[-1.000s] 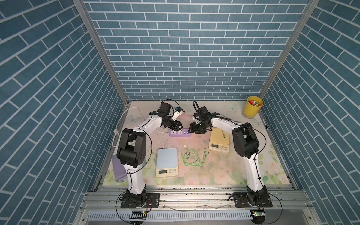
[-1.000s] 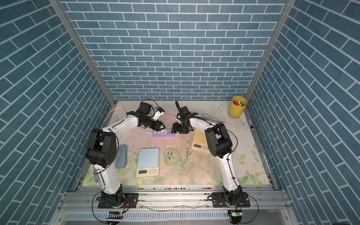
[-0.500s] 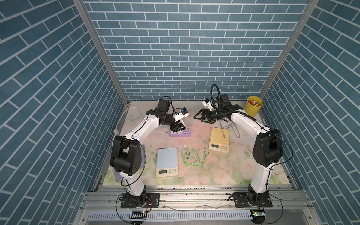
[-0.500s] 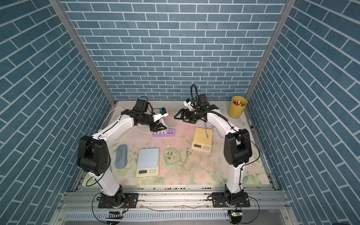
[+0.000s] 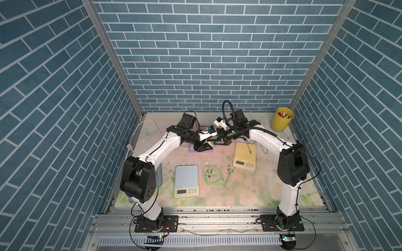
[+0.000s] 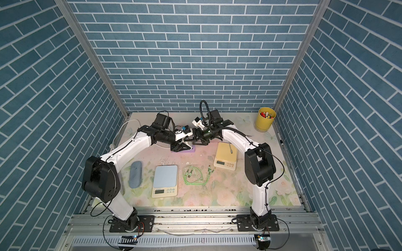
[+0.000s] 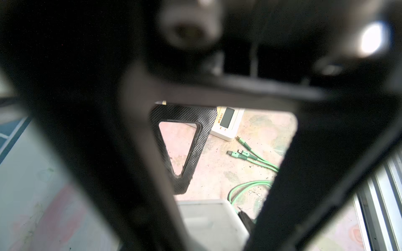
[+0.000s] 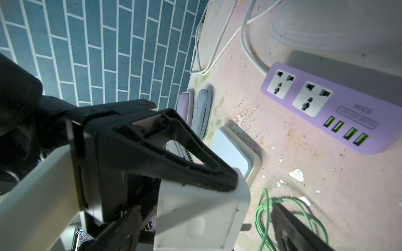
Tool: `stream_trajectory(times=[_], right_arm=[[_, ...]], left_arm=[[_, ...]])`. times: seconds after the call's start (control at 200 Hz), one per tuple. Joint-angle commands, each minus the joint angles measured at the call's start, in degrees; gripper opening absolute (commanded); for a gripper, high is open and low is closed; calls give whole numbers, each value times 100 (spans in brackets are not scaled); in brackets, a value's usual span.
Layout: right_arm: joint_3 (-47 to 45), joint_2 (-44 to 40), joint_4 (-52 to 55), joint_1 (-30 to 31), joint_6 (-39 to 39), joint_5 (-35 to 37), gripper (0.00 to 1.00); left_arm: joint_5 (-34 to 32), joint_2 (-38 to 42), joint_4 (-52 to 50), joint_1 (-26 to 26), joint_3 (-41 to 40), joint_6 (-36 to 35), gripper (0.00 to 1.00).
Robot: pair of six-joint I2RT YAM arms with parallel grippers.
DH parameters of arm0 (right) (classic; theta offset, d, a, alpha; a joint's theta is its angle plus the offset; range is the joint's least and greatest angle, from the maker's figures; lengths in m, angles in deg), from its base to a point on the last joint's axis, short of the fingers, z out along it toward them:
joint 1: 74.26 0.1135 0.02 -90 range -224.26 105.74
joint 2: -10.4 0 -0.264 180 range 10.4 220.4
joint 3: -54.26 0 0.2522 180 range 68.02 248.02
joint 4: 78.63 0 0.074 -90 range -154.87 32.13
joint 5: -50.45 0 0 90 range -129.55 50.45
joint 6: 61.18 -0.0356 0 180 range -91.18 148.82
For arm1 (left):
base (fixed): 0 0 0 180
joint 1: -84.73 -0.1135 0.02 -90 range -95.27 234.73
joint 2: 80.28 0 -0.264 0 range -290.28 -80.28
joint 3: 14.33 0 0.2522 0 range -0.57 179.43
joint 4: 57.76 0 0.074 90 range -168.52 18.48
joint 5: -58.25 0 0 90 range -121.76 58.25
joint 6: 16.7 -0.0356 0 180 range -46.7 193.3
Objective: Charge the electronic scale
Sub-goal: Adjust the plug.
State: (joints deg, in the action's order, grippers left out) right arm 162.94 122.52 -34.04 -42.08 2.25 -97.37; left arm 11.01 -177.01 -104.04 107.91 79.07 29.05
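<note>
Two electronic scales stand on the mat: a blue-topped one (image 5: 186,180) (image 6: 165,179) at the front and a yellow-topped one (image 5: 244,157) (image 6: 225,156) to its right, with a grey cable end (image 5: 249,150) lying on it. My left gripper (image 5: 204,148) (image 7: 208,228) is shut on a white charger block (image 8: 195,208) (image 7: 208,221), held well above the purple power strip (image 8: 326,108) (image 5: 193,150). My right gripper (image 5: 221,142) (image 8: 206,230) faces it, open, with its fingers (image 8: 293,228) on either side of the block.
A green multi-head cable (image 5: 214,176) (image 7: 250,156) lies coiled between the scales. A yellow cup (image 5: 281,119) of small items stands at the back right. A blue-grey case (image 6: 136,173) lies by the left arm's base. White cords (image 8: 217,43) run along the back left.
My right gripper swung up and back from the power strip, then returned to meet the left gripper, with its jaws wider. The left gripper rose well clear of the strip with the block.
</note>
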Motion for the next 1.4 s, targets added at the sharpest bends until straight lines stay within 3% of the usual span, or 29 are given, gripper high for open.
stream_trajectory(times=[0.0, 0.07, 0.215, 0.33, 0.415, 0.54, 0.615, 0.69, 0.81, 0.975, 1.195, 1.395], right_arm=[[55, 173, -265, 107, -213, -398, 92], [104, 266, -273, 130, -251, -405, 84], [185, 410, -338, 190, -312, -545, 55], [247, 495, -341, 218, -332, -595, 40], [243, 504, -379, 218, -378, -520, 35], [85, 429, -815, 201, -782, -209, 34], [-81, 305, -1154, 170, -1158, 370, 34], [-354, 153, -1573, 130, -1661, 1163, 34], [-1126, -18, -3048, 34, -2924, 2041, 34], [-1660, 57, -4582, 44, -4221, 2697, 33], [-1590, 124, -4785, 128, -4524, 2892, 32], [-1559, 152, -4893, 205, -4766, 2756, 32]], left_arm=[[188, 163, 225, 46, -136, 103, 32], [164, 167, 237, 71, -145, 109, 33], [105, 142, 286, 79, -153, 195, 37], [-73, 161, 487, 82, -189, 437, 42], [-265, 206, 647, 88, -241, 625, 50], [-856, 370, 1145, 76, -450, 1131, 72], [-1524, 525, 1461, 73, -553, 1703, 80], [-2099, 693, 1653, 32, -613, 2385, 99], [-2768, 1000, 2079, 7, -965, 3664, 99], [-2860, 1393, 3256, 62, -2071, 5023, 99], [-2298, 1111, 4075, 139, -2390, 5604, 82], [-2176, 667, 4773, 231, -2367, 5664, 78]])
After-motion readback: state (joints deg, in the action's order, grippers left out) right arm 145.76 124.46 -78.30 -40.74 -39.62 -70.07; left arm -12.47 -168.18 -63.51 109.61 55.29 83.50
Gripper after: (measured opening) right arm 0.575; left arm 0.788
